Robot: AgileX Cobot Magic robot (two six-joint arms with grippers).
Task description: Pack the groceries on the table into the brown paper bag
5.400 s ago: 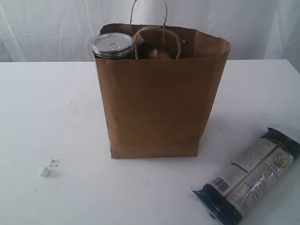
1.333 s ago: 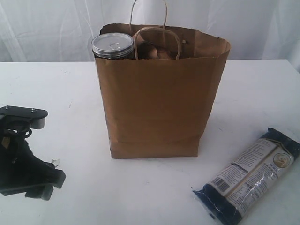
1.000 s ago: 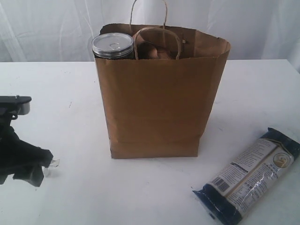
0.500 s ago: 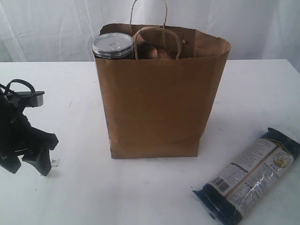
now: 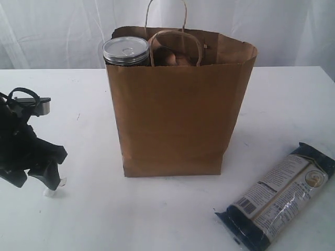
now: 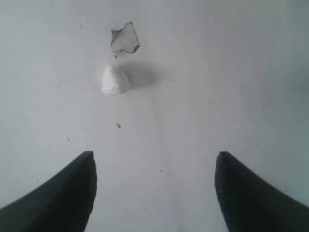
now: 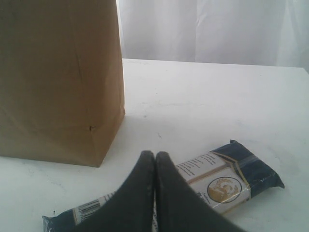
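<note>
The brown paper bag (image 5: 178, 104) stands upright mid-table, and its side fills part of the right wrist view (image 7: 58, 82). The silver pull-tab can (image 5: 125, 51) pokes out of its top left corner. The long dark-blue packet (image 5: 277, 196) lies on the table (image 5: 167, 214) at the front right; it also shows beneath my right gripper (image 7: 155, 157), whose fingers are shut together with nothing between them. My left gripper (image 5: 34, 178) hovers low at the left, open and empty (image 6: 154, 162). Other groceries are hidden.
A small white crumb (image 6: 116, 80) and a clear scrap of film (image 6: 125, 39) lie on the table just ahead of the left fingertips; the white crumb (image 5: 48, 193) sits under the left gripper in the exterior view. White curtain behind.
The left arm came into view from the left edge, rose and shifted right, and now sits over the white crumb. Bag and packet have not moved.
</note>
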